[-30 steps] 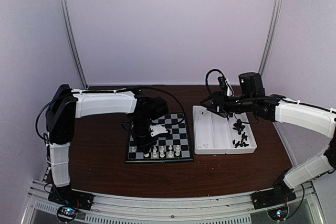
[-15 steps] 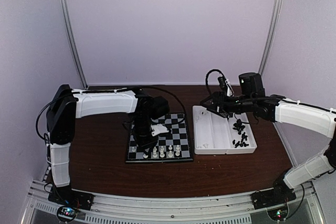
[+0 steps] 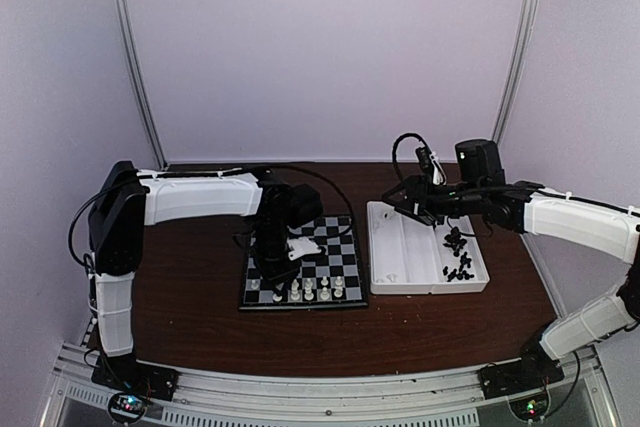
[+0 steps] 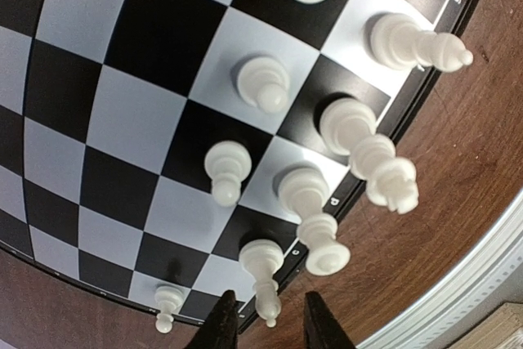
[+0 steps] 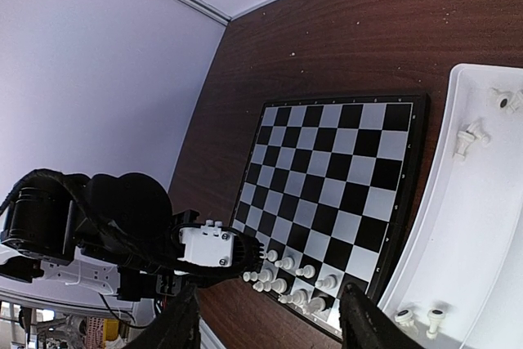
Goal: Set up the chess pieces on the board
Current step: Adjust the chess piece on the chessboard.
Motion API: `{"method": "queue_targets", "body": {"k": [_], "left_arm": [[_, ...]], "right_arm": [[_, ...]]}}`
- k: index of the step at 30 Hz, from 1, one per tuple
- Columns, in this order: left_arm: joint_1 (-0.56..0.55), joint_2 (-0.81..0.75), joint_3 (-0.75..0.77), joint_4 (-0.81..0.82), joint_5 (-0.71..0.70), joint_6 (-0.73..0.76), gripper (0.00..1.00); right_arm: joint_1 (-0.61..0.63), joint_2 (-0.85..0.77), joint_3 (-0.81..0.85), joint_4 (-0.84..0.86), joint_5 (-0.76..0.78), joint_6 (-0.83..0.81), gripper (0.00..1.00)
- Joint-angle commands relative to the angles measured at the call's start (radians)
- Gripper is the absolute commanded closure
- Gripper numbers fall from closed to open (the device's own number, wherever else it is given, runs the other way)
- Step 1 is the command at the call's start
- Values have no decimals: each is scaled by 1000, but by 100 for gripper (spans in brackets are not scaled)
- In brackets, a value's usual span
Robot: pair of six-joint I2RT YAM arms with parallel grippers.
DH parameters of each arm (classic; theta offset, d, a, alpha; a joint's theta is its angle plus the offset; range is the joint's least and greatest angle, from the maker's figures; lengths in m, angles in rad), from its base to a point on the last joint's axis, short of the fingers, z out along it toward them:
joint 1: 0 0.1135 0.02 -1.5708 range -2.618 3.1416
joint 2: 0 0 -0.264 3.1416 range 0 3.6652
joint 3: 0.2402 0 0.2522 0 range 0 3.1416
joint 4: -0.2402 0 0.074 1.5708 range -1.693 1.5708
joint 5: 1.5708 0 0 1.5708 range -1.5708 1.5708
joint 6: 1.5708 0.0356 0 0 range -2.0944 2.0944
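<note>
Left pincer (image 4: 270, 326) slightly parted, straddling white piece (image 4: 261, 263) at board (image 4: 122, 120) edge (not gripping); right pincer (image 5: 270, 320) open, empty.

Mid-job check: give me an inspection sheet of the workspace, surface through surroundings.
Surface: brown wooden table.
Job's things: board with white chess pieces along its near edge; black chess pieces in the right compartment of the tray; stray white pieces in its left compartment.
Clutter: nothing seen.
Grippers: left gripper open, low over the board's near edge, the top of a white piece between its fingertips; right gripper open, empty, above the tray.
Cables: black cable looping over the right wrist; another by the left shoulder.
Surroundings: pale walls, metal uprights, aluminium rail.
</note>
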Motion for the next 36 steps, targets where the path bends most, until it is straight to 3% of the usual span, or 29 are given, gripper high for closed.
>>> {"method": "queue_targets", "body": {"k": [1,15,32,36], "left_arm": [[-7,-13,-16,-10,-2,-10,72],[-7,-21,-11,2,13,-6,90],[-7,-19,5,33,3,2,91],[-7,-18,7,33,6,3,96]], "right_arm": [[-7,-30,-11,31,-10,6,42],[-9,-24,-16,44,-11,14,43],[-12,-38,-20,32,-11,12,42],[-13,-48,-22,25,-8,10,42]]}}
